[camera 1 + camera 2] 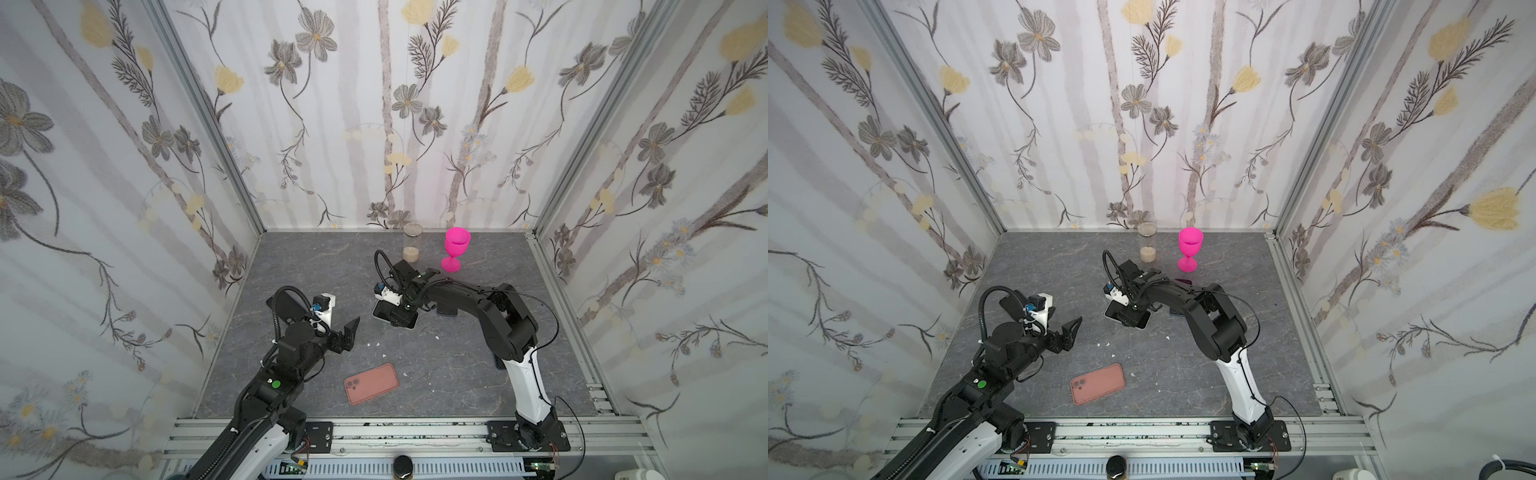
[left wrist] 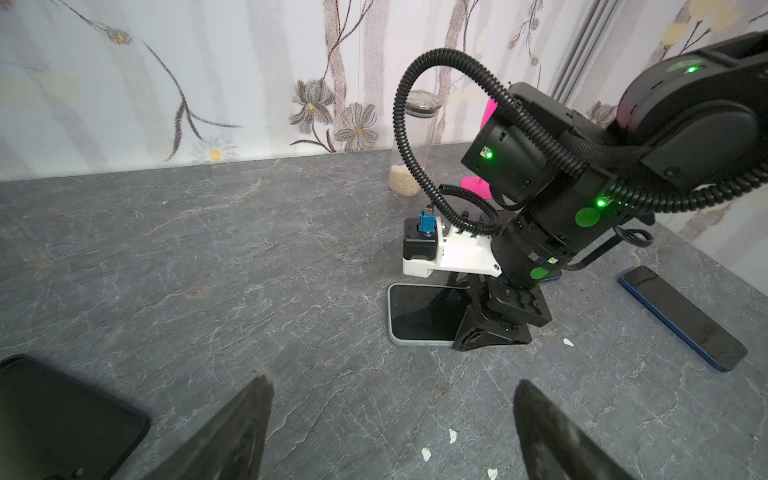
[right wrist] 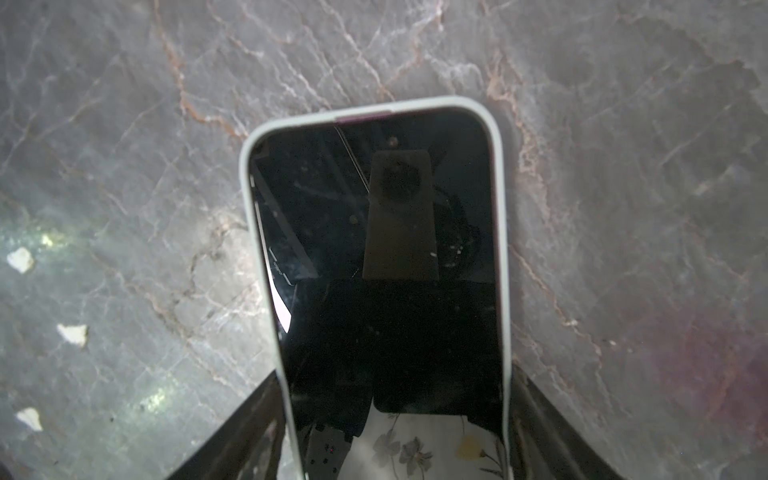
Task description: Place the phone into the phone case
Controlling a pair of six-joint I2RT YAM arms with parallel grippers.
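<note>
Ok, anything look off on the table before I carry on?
Small white scraps are scattered on the table. The salmon phone case lies back up, so its opening seems to face down. The phone that the right gripper straddles already shows a pale rim, like a case. Goblet and jar stand upright.

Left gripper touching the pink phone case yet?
Apart. Both top views show the left gripper open, with a plain gap between it and the pink phone case, which lies flat.
</note>
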